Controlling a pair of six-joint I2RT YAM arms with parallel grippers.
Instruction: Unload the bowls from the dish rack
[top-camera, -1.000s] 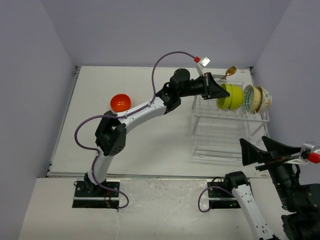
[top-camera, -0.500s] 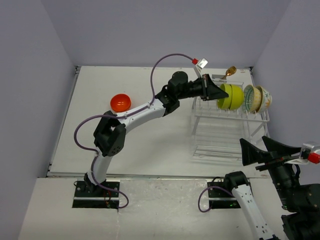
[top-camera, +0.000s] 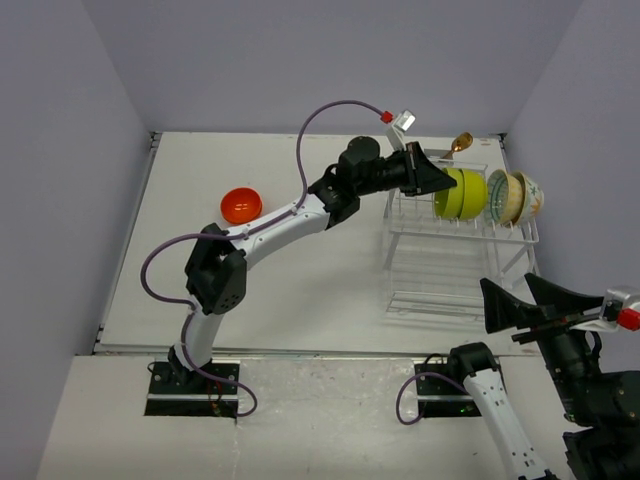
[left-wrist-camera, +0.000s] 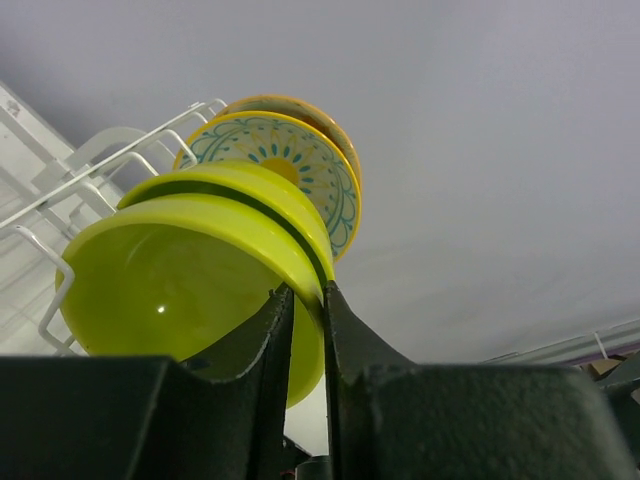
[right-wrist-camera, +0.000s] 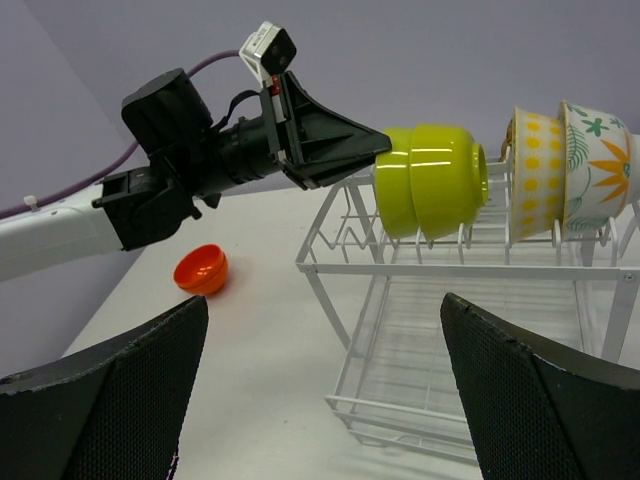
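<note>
Two nested lime-green bowls (top-camera: 462, 193) stand on edge in the upper tier of the white dish rack (top-camera: 440, 290), with two patterned cream bowls (top-camera: 515, 197) to their right. My left gripper (top-camera: 438, 180) reaches in from the left, shut on the rim of the front lime-green bowl (left-wrist-camera: 180, 290), one finger inside and one outside. An orange-red bowl (top-camera: 241, 205) sits on the table at the left. My right gripper (top-camera: 505, 282) hovers open at the rack's near right corner, holding nothing. In the right wrist view the lime-green bowls (right-wrist-camera: 435, 180) and the left gripper (right-wrist-camera: 385, 145) show side on.
A gold spoon (top-camera: 461, 142) sticks up from the holder at the rack's far corner. The rack's lower tier (right-wrist-camera: 470, 340) holds nothing. Grey walls enclose the table on three sides, close behind the rack.
The left gripper has tilted and shifted slightly at the lime-green bowl's rim, and its cable loop has swung left. The right arm has not moved.
</note>
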